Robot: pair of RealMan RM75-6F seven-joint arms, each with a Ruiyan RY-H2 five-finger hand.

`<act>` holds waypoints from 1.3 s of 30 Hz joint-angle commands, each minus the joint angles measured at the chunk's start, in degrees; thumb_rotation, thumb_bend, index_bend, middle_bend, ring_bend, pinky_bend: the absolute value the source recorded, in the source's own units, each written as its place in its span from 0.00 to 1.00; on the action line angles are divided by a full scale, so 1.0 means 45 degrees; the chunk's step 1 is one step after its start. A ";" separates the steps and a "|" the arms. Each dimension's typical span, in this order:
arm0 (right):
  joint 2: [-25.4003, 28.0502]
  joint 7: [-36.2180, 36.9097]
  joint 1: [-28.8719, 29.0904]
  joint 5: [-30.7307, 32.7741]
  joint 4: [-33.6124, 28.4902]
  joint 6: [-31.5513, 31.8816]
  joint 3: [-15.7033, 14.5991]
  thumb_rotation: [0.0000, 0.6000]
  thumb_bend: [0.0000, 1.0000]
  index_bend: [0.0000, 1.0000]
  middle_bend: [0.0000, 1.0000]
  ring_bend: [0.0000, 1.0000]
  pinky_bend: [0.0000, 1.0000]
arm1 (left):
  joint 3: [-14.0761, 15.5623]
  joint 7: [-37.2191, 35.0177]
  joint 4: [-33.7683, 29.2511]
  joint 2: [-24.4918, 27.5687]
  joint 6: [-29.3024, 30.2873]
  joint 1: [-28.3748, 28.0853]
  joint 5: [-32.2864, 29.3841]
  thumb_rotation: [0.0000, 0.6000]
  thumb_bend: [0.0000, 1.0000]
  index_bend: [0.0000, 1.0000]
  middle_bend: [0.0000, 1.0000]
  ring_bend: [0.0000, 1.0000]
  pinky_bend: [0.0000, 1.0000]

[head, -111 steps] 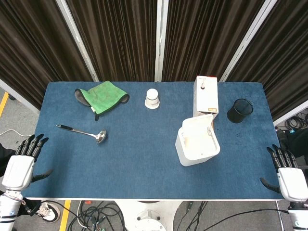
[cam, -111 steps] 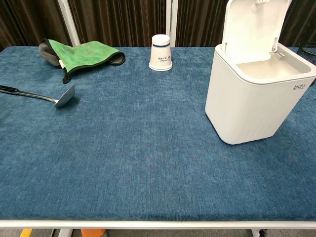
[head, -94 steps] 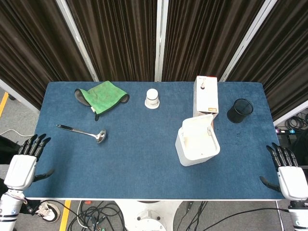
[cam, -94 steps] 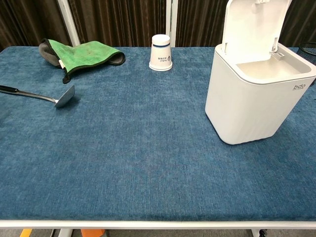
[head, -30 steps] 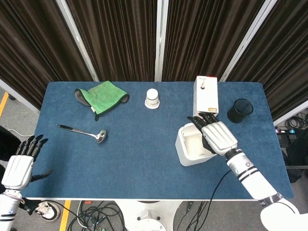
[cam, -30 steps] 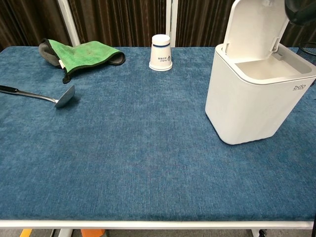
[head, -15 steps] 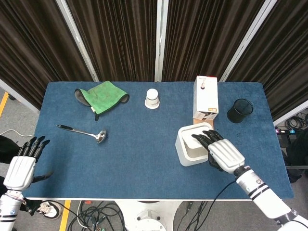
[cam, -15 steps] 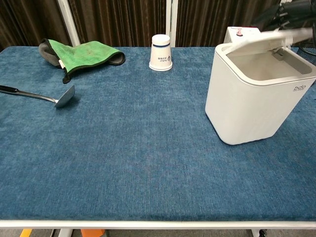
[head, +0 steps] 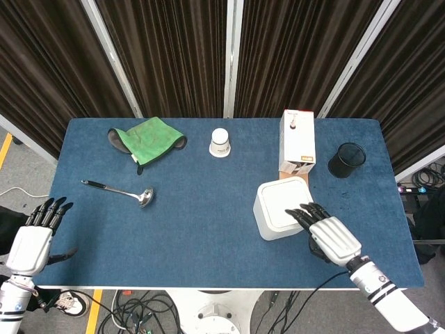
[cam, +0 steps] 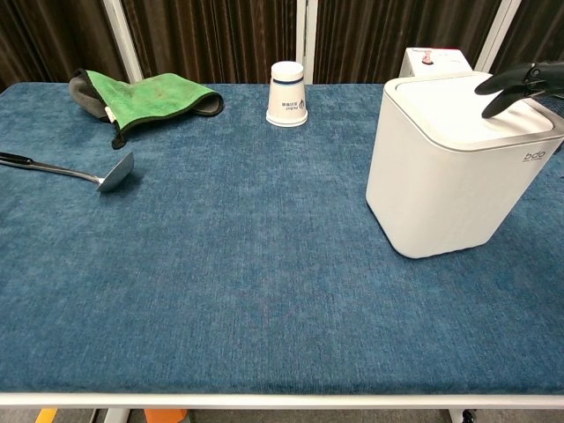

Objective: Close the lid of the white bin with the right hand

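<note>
The white bin [head: 278, 209] [cam: 454, 172] stands on the right half of the blue table, its lid [cam: 458, 101] lying flat and closed on top. My right hand [head: 332, 238] hovers open at the bin's near right corner, its dark fingertips [cam: 515, 84] reaching over the lid's right edge. Whether they touch the lid I cannot tell. My left hand [head: 33, 240] is open beside the table's near left edge, holding nothing, and shows only in the head view.
A tall white box [head: 297, 141] stands just behind the bin. A black cup [head: 346, 159] sits at the far right, a white paper cup [head: 220, 142] at the back middle. A green cloth [head: 147, 139] and a metal ladle [head: 118, 189] lie on the left.
The lid has dropped from half-raised to fully closed. My right hand has drawn back toward the table's near right, off the lid's middle. The left hand has barely shifted.
</note>
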 commanded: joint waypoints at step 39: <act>-0.4259 0.1720 -0.5227 0.0001 0.9025 0.7157 -0.0041 1.00 0.01 0.00 0.00 0.00 0.00 | -0.0032 0.0160 -0.0009 -0.0263 0.0111 0.0072 -0.0030 1.00 0.00 0.13 0.07 0.01 0.12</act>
